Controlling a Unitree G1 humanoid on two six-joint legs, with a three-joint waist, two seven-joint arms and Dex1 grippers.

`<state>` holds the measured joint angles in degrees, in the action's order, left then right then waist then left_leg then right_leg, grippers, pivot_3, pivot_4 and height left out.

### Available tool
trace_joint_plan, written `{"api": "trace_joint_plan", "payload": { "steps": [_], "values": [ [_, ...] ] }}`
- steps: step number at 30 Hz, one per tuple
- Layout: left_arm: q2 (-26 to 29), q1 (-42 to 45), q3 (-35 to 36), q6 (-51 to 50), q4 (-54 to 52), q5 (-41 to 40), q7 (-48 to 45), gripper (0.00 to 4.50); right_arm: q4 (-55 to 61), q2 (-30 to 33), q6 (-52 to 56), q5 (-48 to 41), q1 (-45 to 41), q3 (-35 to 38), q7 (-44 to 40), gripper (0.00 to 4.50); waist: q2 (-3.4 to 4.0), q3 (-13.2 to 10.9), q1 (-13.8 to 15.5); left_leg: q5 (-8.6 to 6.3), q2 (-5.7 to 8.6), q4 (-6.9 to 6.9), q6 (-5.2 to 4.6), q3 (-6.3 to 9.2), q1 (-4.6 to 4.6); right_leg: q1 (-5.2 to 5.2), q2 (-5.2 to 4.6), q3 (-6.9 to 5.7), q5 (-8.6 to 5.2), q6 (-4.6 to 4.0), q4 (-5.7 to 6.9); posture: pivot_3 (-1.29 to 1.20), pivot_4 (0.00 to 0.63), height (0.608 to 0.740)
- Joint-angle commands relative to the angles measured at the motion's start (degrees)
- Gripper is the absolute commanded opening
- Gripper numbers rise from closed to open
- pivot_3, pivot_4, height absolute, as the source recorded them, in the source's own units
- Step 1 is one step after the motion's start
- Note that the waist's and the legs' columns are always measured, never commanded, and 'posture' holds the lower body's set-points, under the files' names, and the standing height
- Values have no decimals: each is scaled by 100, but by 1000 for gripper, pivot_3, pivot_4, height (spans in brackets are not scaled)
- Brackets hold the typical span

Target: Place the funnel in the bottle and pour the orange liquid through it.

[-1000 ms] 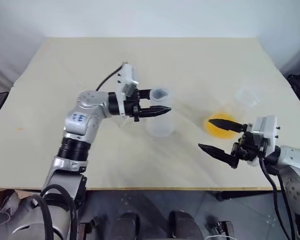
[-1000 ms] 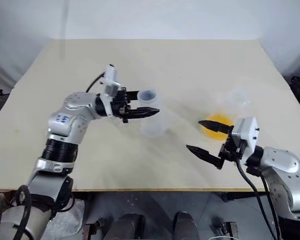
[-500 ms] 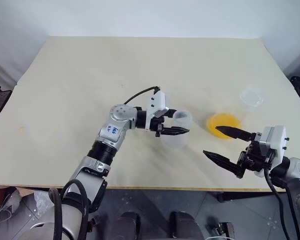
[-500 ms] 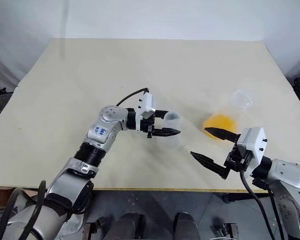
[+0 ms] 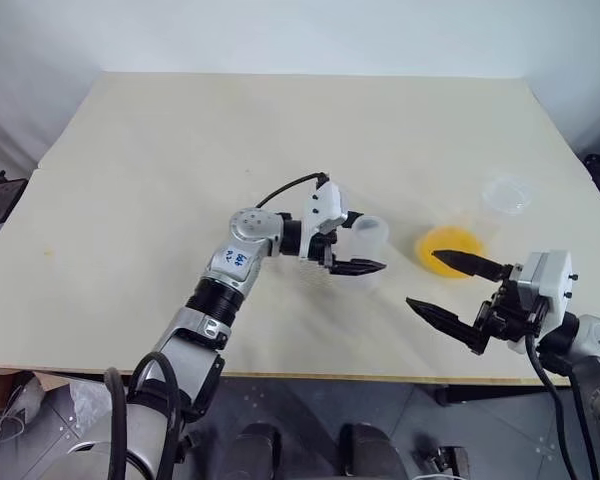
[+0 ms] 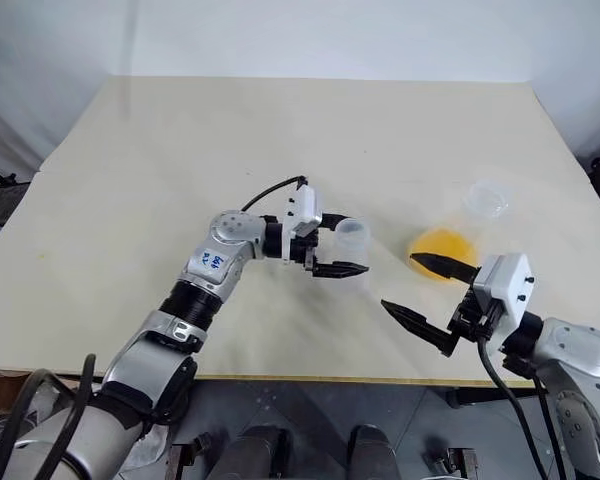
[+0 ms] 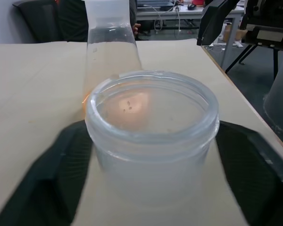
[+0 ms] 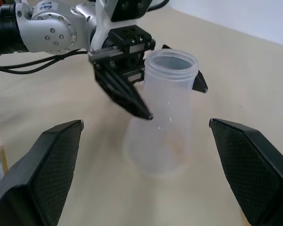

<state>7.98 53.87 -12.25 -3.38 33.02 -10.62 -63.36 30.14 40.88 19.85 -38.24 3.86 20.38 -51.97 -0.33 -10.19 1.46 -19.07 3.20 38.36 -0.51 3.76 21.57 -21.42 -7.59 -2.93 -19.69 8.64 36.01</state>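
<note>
The empty clear bottle [image 5: 366, 250] stands upright on the table. My left gripper [image 5: 368, 240] is open, one black finger [image 8: 127, 96] on each side of the bottle's neck [image 7: 151, 122]. Just to its right the orange liquid [image 5: 448, 248] lies as a shallow layer in a second clear flask [image 7: 111, 56]. Up and to the right of the liquid is a clear round rim [image 5: 507, 195]; I cannot tell whether it is the funnel or that flask's mouth. My right gripper [image 5: 422, 280] hangs open in front of the orange flask, its fingers wide apart and empty, pointing at the bottle [image 8: 165, 108].
The pale table top [image 5: 180, 150] is bare to the left and behind. Its front edge [image 5: 310, 378] runs just below my right gripper, and its right edge [image 5: 580, 170] is near the clear rim.
My left gripper carried the bottle to the right, closer to the orange flask, set it down, then opened off its neck. The right gripper stayed put. The camera shifted.
</note>
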Motion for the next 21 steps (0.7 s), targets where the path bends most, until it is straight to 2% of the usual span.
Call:
{"api": "trace_joint_plan", "payload": {
  "steps": [1, 8, 14, 21],
  "values": [
    [78, 78, 98, -184, -443, -109, -48, 4470, 26, 52, -130, -19, -83, 41, -54, 4500, 0, 0, -2, 0, 0, 0, 0, 0, 0, 0, 0, 0, 0, 0, 0, 0, 150, 740],
    [708, -541, 230, -1472, -2170, -557, -86, 4470, -232, 306, -92, -34, -236, 182, -274, 4500, 2, 1, -18, 0, -19, -3, 0, 0, -1, -2, 1, 4, 0, 0, 3, 0, 150, 740],
    [1301, -898, 511, -1853, -2893, -708, 0, 4470, -565, 545, -59, -58, -506, 134, -547, 4500, 2, 1, -13, 0, -19, 4, 0, 1, -1, 1, 0, 5, 0, 0, 0, 0, 150, 740],
    [1880, -979, 1566, -2561, -3277, -1351, 506, 4470, -1013, 657, -89, 57, -976, -67, -852, 4500, 2, 1, -16, 0, -22, 4, 0, 5, -1, 1, 0, 4, 0, 0, 0, 0, 150, 740]
  ]
}}
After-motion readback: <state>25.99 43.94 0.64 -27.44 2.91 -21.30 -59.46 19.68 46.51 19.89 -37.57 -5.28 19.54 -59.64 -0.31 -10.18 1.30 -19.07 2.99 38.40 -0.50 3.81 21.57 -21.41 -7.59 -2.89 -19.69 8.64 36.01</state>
